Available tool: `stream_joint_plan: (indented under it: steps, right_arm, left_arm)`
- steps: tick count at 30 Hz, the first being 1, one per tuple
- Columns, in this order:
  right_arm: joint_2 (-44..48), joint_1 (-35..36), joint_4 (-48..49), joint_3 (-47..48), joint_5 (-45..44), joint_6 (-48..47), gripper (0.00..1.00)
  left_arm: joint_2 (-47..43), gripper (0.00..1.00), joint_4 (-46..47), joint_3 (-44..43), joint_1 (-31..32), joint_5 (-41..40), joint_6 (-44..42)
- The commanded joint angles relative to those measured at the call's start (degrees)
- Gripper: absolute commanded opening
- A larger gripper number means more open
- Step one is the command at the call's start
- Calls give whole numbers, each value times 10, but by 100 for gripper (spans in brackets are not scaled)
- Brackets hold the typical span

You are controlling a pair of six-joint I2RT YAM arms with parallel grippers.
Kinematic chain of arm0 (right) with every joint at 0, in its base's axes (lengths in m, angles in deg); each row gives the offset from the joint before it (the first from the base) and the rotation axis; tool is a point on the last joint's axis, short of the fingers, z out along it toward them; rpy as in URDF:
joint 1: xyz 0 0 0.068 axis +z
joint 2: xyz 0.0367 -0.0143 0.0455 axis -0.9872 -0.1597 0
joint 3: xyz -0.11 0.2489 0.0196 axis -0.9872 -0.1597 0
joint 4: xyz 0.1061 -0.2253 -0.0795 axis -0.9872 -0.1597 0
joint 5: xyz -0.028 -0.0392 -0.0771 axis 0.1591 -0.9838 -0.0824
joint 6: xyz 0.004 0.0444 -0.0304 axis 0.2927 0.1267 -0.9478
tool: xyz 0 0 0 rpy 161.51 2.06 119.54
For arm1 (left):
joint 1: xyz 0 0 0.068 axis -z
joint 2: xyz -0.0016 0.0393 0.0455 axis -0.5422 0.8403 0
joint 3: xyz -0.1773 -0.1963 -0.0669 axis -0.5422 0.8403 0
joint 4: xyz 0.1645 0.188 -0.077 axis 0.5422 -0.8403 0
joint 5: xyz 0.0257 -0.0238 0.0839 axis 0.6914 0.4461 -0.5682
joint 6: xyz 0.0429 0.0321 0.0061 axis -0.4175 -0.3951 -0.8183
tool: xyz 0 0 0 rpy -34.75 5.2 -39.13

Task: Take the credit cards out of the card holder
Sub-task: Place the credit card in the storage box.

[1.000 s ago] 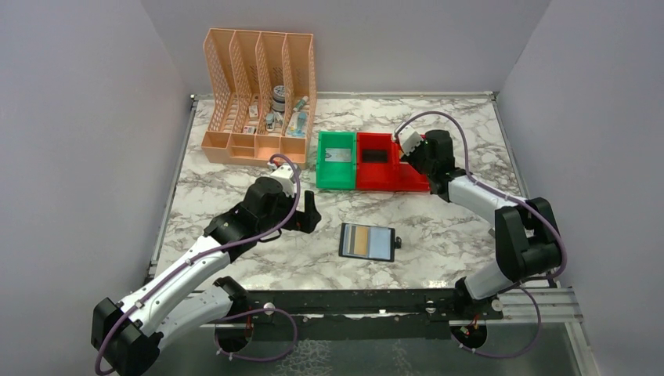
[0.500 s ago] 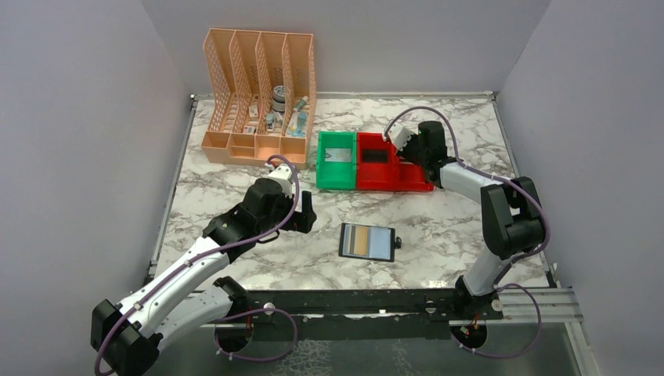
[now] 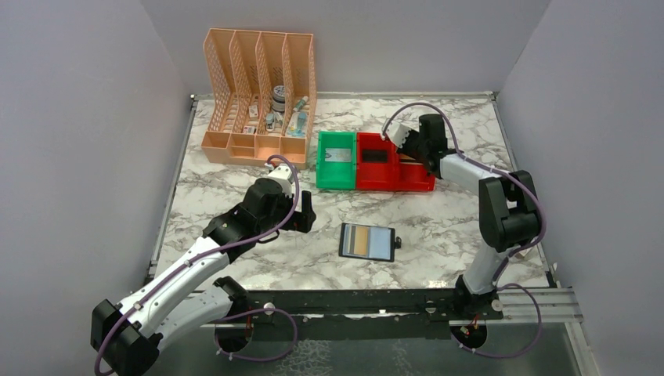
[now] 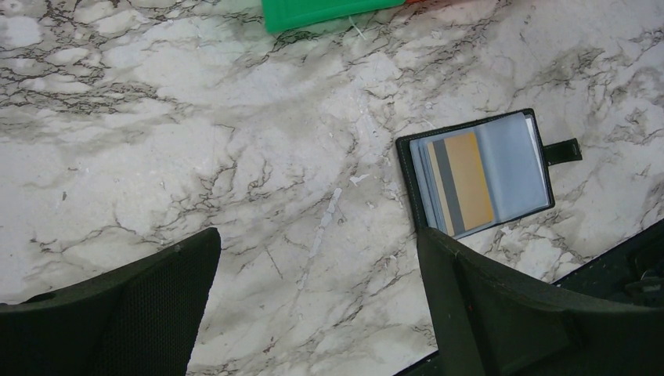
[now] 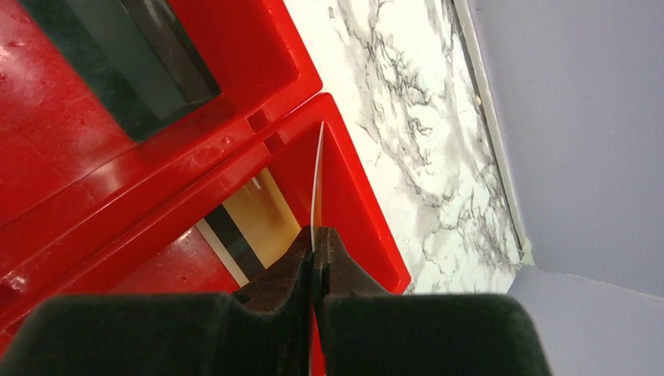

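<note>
The black card holder [image 3: 366, 242] lies open on the marble, its grey-blue panels up and a tan credit card [image 4: 468, 178] in its left half [image 4: 478, 172]. My left gripper [image 4: 319, 235] hovers open to the holder's left [image 3: 308, 213], nothing between its fingers. My right gripper [image 5: 316, 235] is shut on a thin white credit card [image 5: 318, 188], seen edge-on, over the right compartment of the red bin [image 3: 394, 186]. A tan card with a black stripe [image 5: 254, 223] lies in that compartment. In the top view the right gripper [image 3: 413, 157] sits above the bin.
A green bin [image 3: 322, 160] holding a card adjoins the red bin on its left. A dark card [image 5: 133, 63] lies in the red bin's left compartment. The peach lattice organizer [image 3: 258, 94] stands at the back left. Grey walls enclose the table.
The right arm has shifted slightly back, carrying its card over the red bin's right compartment. The left arm has barely shifted.
</note>
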Motion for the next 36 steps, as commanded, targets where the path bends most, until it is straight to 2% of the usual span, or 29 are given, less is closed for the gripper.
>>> stream_joint_plan:
  steps: [1,9,13,18,24,31,33,36]
  right_arm:
    - [-19,-5,-36,26,31,-4,1]
    - [-37,-8,-4,24,5,-8,1]
    - [-57,-8,-41,59,18,-5,1]
    - [-67,-10,-29,49,5,-23,1]
    - [-82,-12,-42,56,35,-19,1]
    - [-81,-13,-62,49,45,-27,10]
    - [-79,-14,-79,51,50,-29,17]
    - [-73,-15,-80,43,55,-32,21]
  left_arm:
    - [2,99,0,-23,1,-12,-9]
    - [-1,99,-1,-21,1,-12,-10]
    - [-9,99,-1,-21,1,-14,-11]
    - [-13,99,-1,-19,1,-20,-11]
    - [-9,99,-1,-20,1,-17,-11]
    - [-9,99,-1,-20,1,-19,-12]
    - [-8,99,-1,-20,1,-17,-12]
    - [-9,99,-2,-19,1,-16,-12]
